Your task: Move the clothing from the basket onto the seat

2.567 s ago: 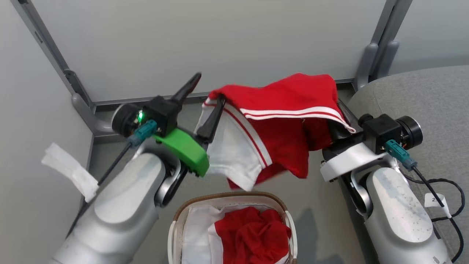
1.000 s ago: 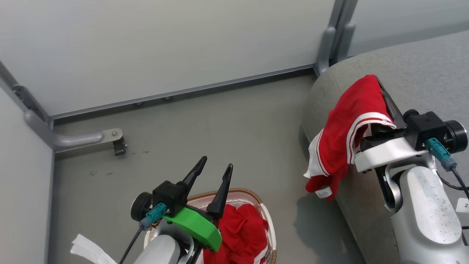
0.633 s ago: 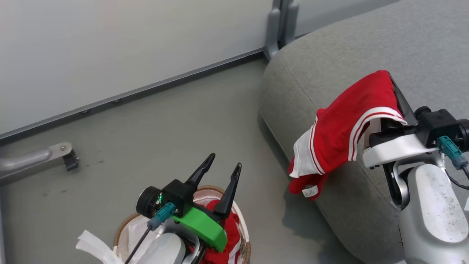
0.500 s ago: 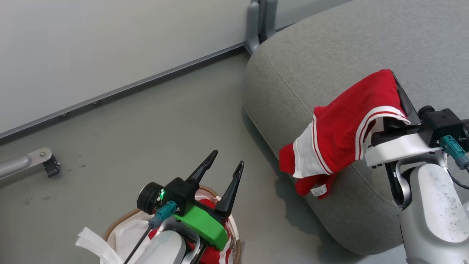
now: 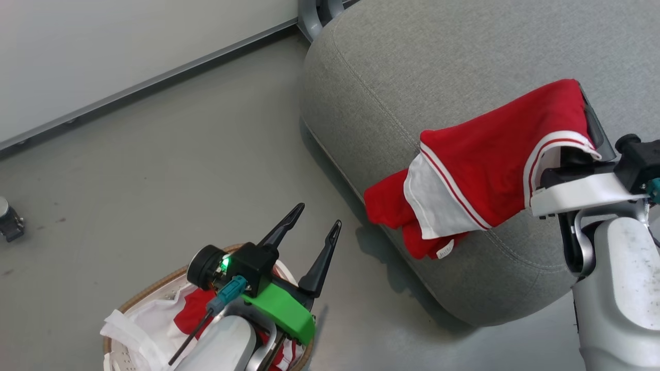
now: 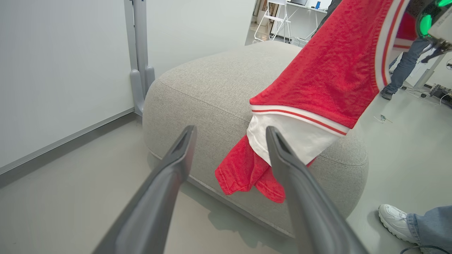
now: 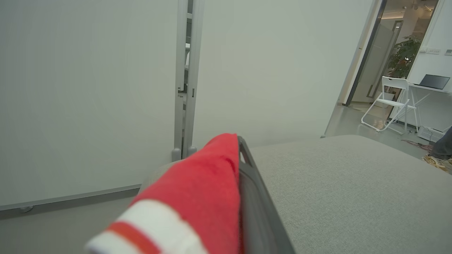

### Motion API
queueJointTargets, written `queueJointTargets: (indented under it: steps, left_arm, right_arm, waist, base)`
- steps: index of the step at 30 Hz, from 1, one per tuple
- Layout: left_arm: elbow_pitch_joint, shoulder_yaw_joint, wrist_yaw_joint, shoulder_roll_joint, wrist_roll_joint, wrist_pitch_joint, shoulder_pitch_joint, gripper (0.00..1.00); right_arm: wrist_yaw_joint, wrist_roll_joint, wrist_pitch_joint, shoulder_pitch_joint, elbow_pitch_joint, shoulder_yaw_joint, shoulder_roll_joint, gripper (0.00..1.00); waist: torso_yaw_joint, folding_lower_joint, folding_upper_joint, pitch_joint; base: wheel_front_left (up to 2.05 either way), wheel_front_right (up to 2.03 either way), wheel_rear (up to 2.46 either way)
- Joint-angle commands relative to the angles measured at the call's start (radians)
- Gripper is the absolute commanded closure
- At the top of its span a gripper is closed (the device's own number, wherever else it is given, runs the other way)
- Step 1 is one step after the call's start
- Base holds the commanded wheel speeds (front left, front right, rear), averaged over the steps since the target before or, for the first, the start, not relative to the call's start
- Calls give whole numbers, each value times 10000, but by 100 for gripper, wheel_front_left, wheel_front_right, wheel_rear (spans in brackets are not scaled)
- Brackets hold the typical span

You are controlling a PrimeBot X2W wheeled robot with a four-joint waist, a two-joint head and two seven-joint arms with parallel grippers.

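A red garment with white panel and stripe trim, part of the clothing (image 5: 490, 165), hangs from my right gripper (image 5: 582, 90), which is shut on it. It drapes over the front left edge of the grey seat (image 5: 412, 62), and its lower end dangles down the seat's side. The left wrist view shows this garment (image 6: 328, 77) against the seat (image 6: 204, 88). My left gripper (image 5: 319, 214) stands open and holds nothing, above the basket (image 5: 139, 293). More red clothing (image 5: 188, 314) lies in the basket on the white liner. In the right wrist view, red fabric (image 7: 197, 190) covers my right gripper (image 7: 239, 141).
Pale wall panels and a metal post (image 5: 314, 13) stand behind the seat. A small dark caster (image 5: 10, 221) sits on the grey floor at far left. A person's shoe and jeans leg (image 6: 395, 222) are near the seat's far side. A white folding chair (image 7: 388, 102) stands beyond.
The head camera has swung right, bringing the seat further into view. My right gripper now holds the garment over the seat's edge. The left gripper stays open above the basket.
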Motion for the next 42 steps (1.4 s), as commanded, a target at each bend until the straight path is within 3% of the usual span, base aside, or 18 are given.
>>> queueJointTargets:
  steps: [1, 12, 21, 28, 31, 36, 42]
  left_arm:
    - [-10, -13, -30, 111, 40, -2, -211, 0]
    - [-202, -279, -30, 337, 378, -2, -952, 0]
    - [-497, -229, -31, 286, 795, 1, -1340, 0]
    - [-843, -12, -31, 240, 1092, 1, -1303, 0]
    - [-956, 155, -27, 317, 1181, 1, -1146, 0]
    - [-1160, 339, -27, 493, 1354, 1, -975, 0]
    - [-1265, 416, -18, 646, 1512, 1, -1060, 0]
  right_arm:
    - [-14, -63, -21, -256, -17, -104, -25, 100]
    - [-14, -1227, -22, -2562, 204, -1666, -188, 100]
    - [-14, -1916, -21, -5435, 434, -2859, -1690, 100]
    - [-14, -2564, 94, -7695, 1728, -3516, -3433, 100]
    - [-14, -3058, 193, -8227, 2476, -3743, -3840, 100]
    - [-14, -3728, 187, -8634, 4002, -4396, -3862, 100]
    - [-14, -4567, -11, -8095, 5384, -5432, -3074, 100]
  waist:
    - [138, 0, 0, 302]
    - [1284, 0, 0, 1613]
    - [2167, 0, 0, 2624]
    - [2676, 0, 0, 3215]
    - [2718, 0, 0, 3439]
    - [2720, 0, 0, 3806]
    - [2673, 0, 0, 4281]
  base:
    - [0, 0, 0]
    - [0, 0, 0]
    - [0, 0, 0]
    - [0, 0, 0]
    - [0, 0, 0]
    - [0, 0, 0]
    - [0, 0, 0]
